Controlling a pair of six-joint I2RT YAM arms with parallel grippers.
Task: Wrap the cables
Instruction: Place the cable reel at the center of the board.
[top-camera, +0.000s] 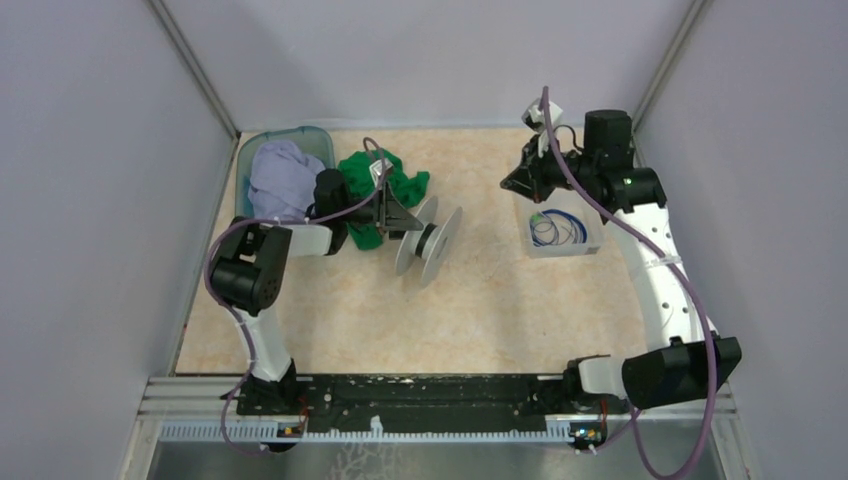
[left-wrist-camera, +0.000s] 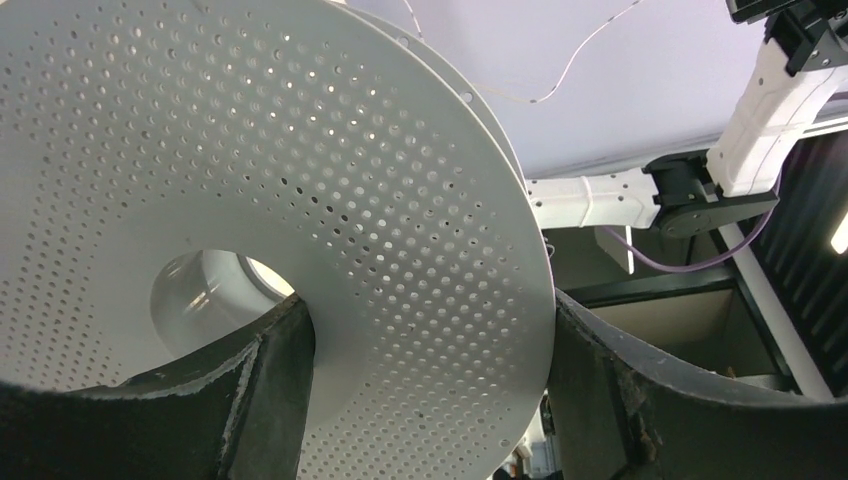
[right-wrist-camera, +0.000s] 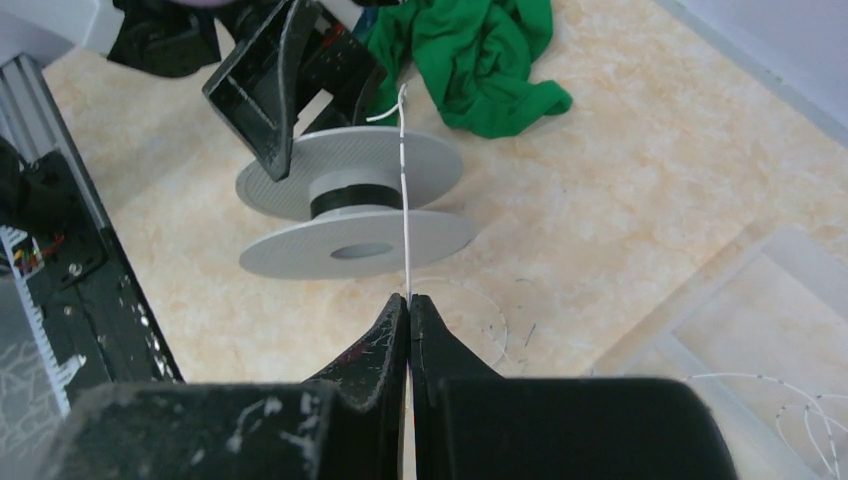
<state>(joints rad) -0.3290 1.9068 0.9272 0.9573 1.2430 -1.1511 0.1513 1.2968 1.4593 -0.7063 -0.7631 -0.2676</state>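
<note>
My right gripper (right-wrist-camera: 409, 298) is shut on the hair-thin whitish cable (right-wrist-camera: 404, 180), which runs taut from its tips up over the pale-grey spool (right-wrist-camera: 355, 200). In the top view this gripper (top-camera: 512, 182) hangs above the table just left of a clear tray (top-camera: 590, 243). The dark blue cable (top-camera: 558, 233), coiled and with a green bit, lies in that tray. My left gripper (left-wrist-camera: 430, 400) grips the spool's perforated flange (left-wrist-camera: 300, 180) between its fingers. In the top view it (top-camera: 405, 215) holds the spool (top-camera: 430, 242) tilted on edge.
A green cloth (top-camera: 385, 185) lies behind the spool. A teal bin (top-camera: 312, 133) with a lavender cloth (top-camera: 283, 172) stands at the back left. Loose whitish wire loops (right-wrist-camera: 805, 410) lie in the clear tray. A black rail (top-camera: 430, 392) runs along the near edge.
</note>
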